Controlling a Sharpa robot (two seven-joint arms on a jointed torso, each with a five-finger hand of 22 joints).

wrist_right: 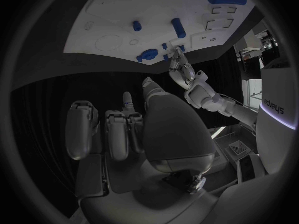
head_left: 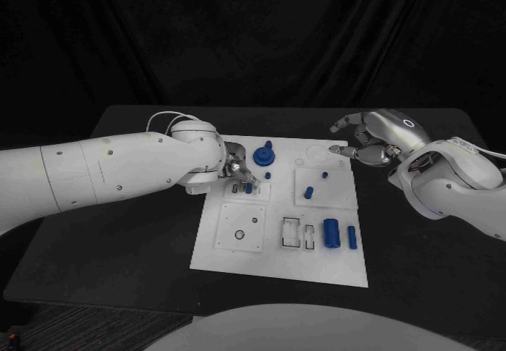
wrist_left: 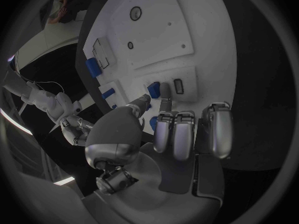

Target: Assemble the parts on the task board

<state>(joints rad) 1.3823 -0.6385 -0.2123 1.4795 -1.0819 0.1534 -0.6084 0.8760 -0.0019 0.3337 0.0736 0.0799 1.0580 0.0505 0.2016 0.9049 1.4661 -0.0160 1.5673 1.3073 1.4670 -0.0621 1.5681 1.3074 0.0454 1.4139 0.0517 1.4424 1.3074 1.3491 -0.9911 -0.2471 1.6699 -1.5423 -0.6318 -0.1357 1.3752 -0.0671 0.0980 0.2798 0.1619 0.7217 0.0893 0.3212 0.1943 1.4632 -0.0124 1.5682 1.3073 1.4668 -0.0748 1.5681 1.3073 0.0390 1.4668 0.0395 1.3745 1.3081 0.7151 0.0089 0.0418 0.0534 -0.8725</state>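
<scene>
The white task board (head_left: pixel 276 252) lies mid-table. My left hand (head_left: pixel 234 172) is over its back left part, thumb and a finger hovering above a small blue part (wrist_left: pixel 153 89) that stands at a small raised plate, beside a dark slot (wrist_left: pixel 178 86). The other fingers (wrist_left: pixel 215 127) are curled. My right hand (head_left: pixel 369 142) hovers off the board's back right corner, fingers loosely bent, holding nothing. A blue gear-like part (head_left: pixel 264 155), short pegs (head_left: pixel 309 193) and a large blue cylinder (head_left: pixel 332 232) with a thinner one (head_left: pixel 351 235) rest on the board.
A square plate with a small ring hole (head_left: pixel 241 228) and rectangular slots (head_left: pixel 291 231) take up the board's near half. A round recess (head_left: pixel 316 153) sits at the back. Black table (head_left: pixel 126 248) surrounds the board, with dark curtain behind.
</scene>
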